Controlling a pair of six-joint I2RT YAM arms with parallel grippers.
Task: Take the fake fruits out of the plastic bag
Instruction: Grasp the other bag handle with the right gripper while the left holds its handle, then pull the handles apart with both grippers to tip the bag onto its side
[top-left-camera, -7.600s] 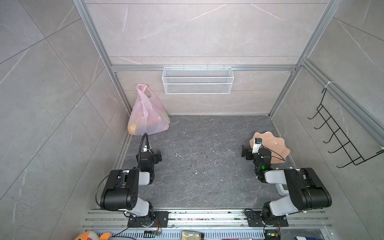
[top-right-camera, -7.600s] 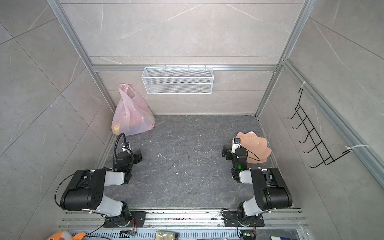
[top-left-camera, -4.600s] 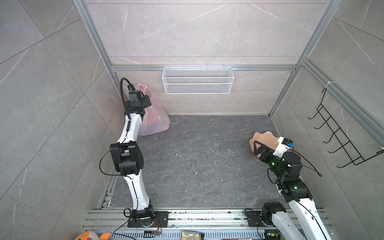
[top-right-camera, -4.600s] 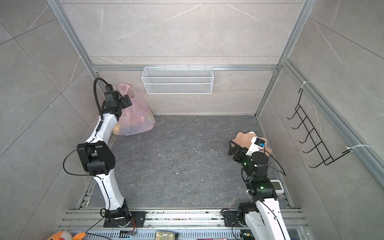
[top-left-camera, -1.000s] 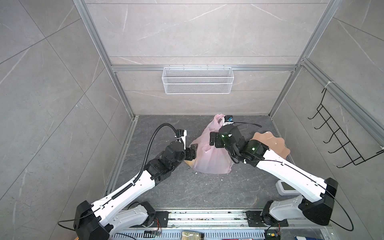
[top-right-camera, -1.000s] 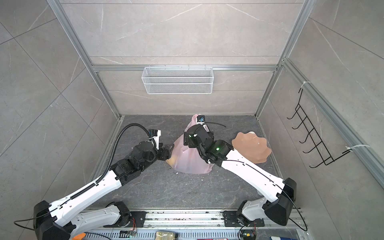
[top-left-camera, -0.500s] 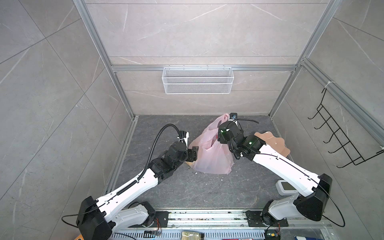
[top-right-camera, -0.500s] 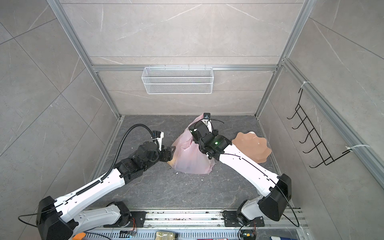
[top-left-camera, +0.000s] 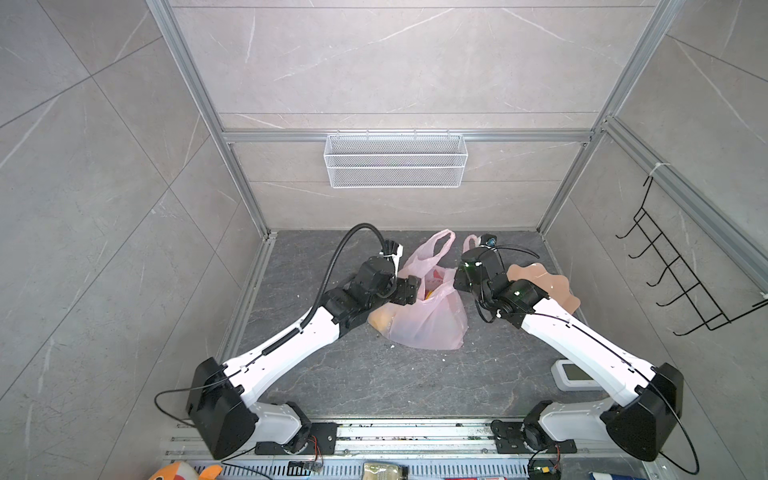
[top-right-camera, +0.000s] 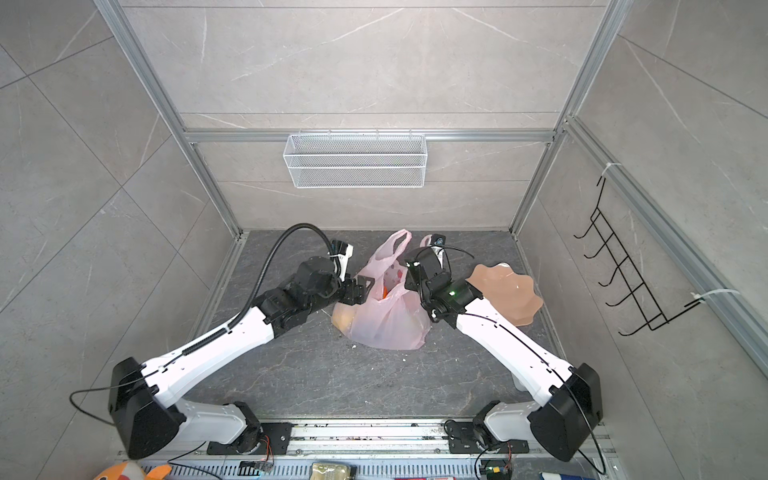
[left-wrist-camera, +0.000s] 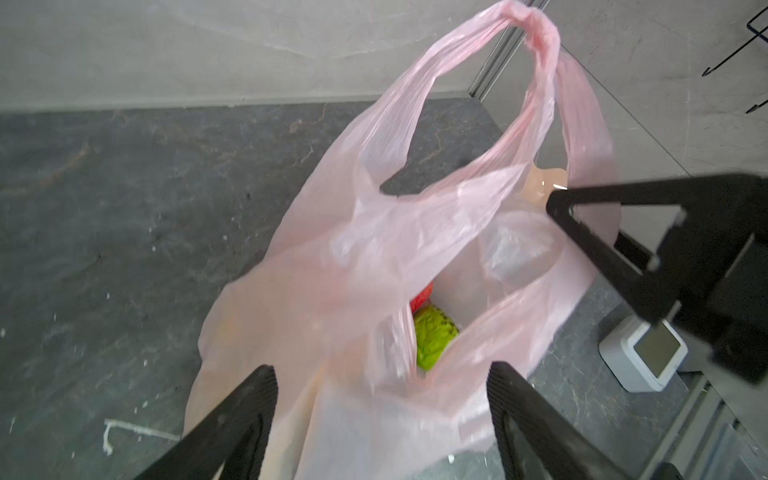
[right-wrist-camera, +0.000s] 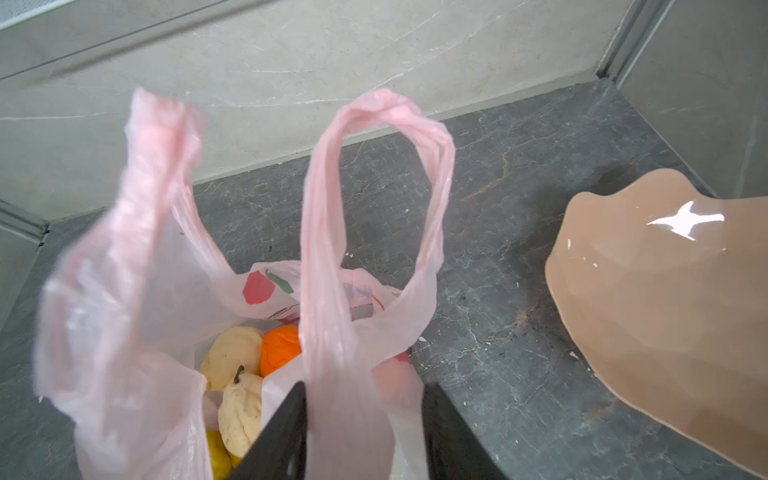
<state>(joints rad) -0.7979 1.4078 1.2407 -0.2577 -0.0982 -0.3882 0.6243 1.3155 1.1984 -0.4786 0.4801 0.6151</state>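
On the bench (top-left-camera: 374, 382) between both arms, the plastic bag (top-left-camera: 428, 328) stands with the fake fruits (right-wrist-camera: 241, 357) inside. The left tool (left-wrist-camera: 380, 374) is spread wide astride its rim. The right tool (right-wrist-camera: 361, 390) is half-closed around a loop handle (right-wrist-camera: 324, 208); whether it pinches, I cannot tell.

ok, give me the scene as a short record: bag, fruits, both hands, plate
bag: pink, on the floor between the arms, mouth open, both handles up
fruits: in the bag; orange, beige, yellow, green and red seen; none visible outside
left hand: open, at the bag's mouth, film between its fingers
right hand: fingers either side of one handle's base; grip unclear
plate: on the floor beside the bag, right arm's side; no fruit on the visible part
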